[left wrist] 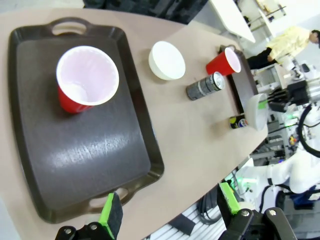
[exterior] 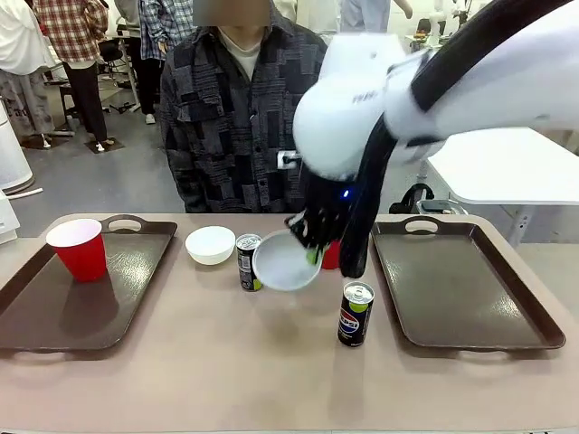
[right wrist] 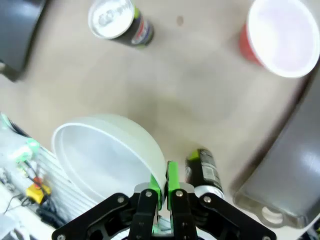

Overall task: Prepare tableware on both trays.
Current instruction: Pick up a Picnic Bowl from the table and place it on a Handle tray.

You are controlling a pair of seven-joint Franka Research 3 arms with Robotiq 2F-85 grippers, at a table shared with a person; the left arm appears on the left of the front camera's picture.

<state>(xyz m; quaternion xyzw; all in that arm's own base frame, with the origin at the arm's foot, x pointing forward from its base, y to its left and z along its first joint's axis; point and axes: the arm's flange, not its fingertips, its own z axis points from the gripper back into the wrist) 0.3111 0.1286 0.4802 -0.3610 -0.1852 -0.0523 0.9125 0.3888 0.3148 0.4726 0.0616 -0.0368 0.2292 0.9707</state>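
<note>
Hanging tilted, shallow white bowl (exterior: pixel 280 264), rim pinched by right fingers (right wrist: pixel 172 181)

One word can be read clearly. The can (exterior: pixel 355 315) nearest the near edge of the table (exterior: pixel 208 384) carries a round red, white and blue logo (exterior: pixel 350 323), its lettering reading "pepsi".

A pale tan table (exterior: pixel 226 371) spans the foreground, and a person (exterior: pixel 237 127) in a dark grey patchwork shirt over a white top stands at its far edge. Behind them is a grey floor (exterior: pixel 99 181), where another person (exterior: pixel 65 27) in a red plaid shirt stands well back at the far left. A white table (exterior: pixel 507 167) sits off to the right, beyond the tan one.
</note>
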